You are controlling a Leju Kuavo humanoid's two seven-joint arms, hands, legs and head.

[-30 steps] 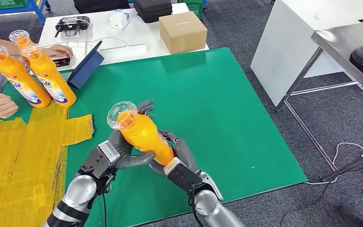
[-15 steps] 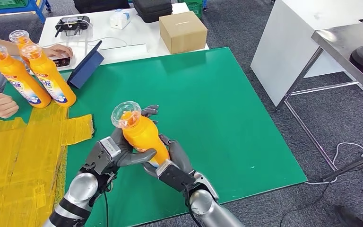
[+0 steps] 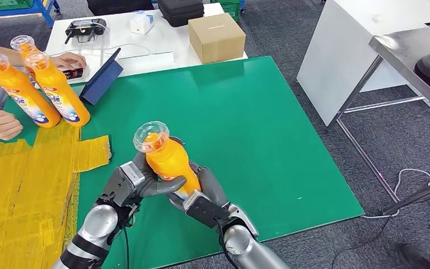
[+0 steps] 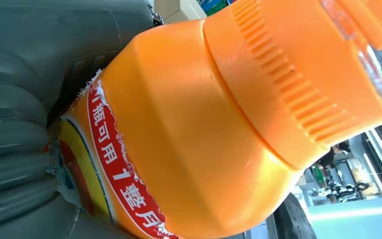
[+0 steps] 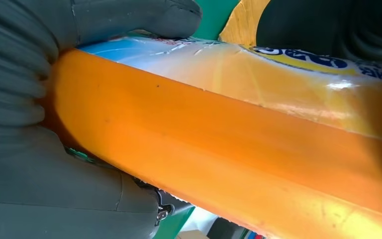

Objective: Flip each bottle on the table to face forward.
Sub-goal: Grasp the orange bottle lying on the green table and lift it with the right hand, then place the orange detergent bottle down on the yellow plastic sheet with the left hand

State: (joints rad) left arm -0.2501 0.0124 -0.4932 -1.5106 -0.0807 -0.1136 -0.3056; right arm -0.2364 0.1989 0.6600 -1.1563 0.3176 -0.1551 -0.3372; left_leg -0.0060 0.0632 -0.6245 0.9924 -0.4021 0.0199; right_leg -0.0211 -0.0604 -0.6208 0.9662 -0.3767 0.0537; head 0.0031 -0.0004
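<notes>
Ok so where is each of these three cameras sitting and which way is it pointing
Head: high on the body, looking forward and down at the green table; both arms show, left hand, right hand.
Left wrist: behind its hand, facing the bottle neck.
Right wrist: behind its hand, facing the bottle's body.
All share the held bottle.

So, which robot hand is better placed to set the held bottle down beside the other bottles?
Probably the left robot hand. It grips the orange bottle from the side where the standing bottles are; the right robot hand holds its lower part from the far side.
</notes>
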